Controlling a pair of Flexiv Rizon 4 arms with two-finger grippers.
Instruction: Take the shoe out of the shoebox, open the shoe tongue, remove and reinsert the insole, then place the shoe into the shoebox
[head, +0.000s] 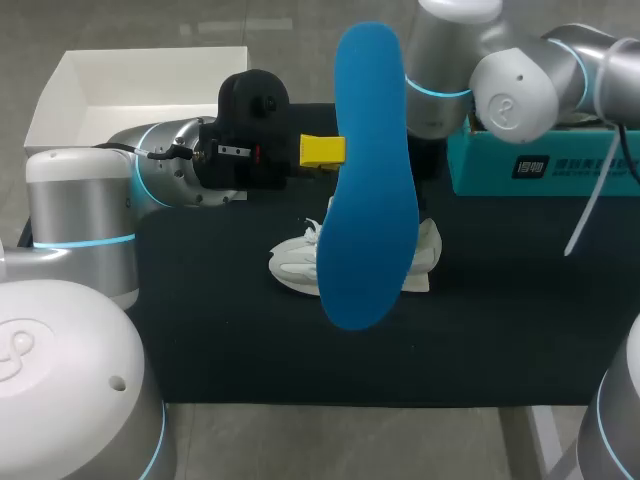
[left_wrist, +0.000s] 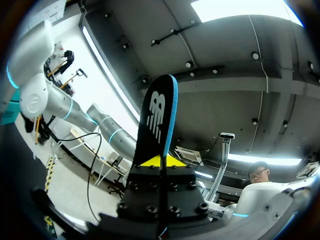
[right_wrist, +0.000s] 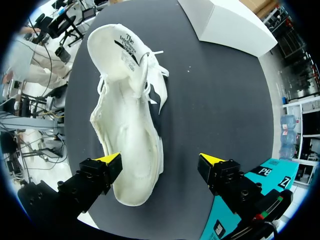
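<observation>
- left claw (head: 335, 152) clamped on the insole (head: 365, 180). It holds the insole up in the air, blue face toward the head camera, long axis roughly vertical.
- only one yellow tip of the left claw shows in the head view; the other is hidden behind the insole.
- left wrist view: left claw (left_wrist: 161, 161) narrow, both yellow tips pressed on the insole (left_wrist: 157, 125) from two sides. The dark printed face and blue edge stick out ahead of the fingers, and the clamped end is hidden by the claw body.
- shoe (head: 295, 265) white, lying on the dark tabletop (head: 200, 330) under the raised insole. Its middle is covered by the insole, with only its ends showing on either side.
- right wrist view: right claw (right_wrist: 161, 160) spread wide and holding nothing, above the shoe (right_wrist: 127, 120). One end of the shoe lies between the fingers, close to one fingertip (right_wrist: 111, 159) and clear of the other.
- can't tell if that fingertip touches the shoe.
- shoe opening faces up, tongue and laces loose; the inside is easy to make out in the right wrist view.
- right arm (head: 520, 85) comes in from the upper right corner; its claw is hidden in the head view behind the insole.
- shoebox (head: 150, 80) white and open at the far left of the tabletop, partly blocked by the left arm (head: 160, 170).
- teal box (head: 540, 165) at the far right, cut off by the edge and by the right arm.
</observation>
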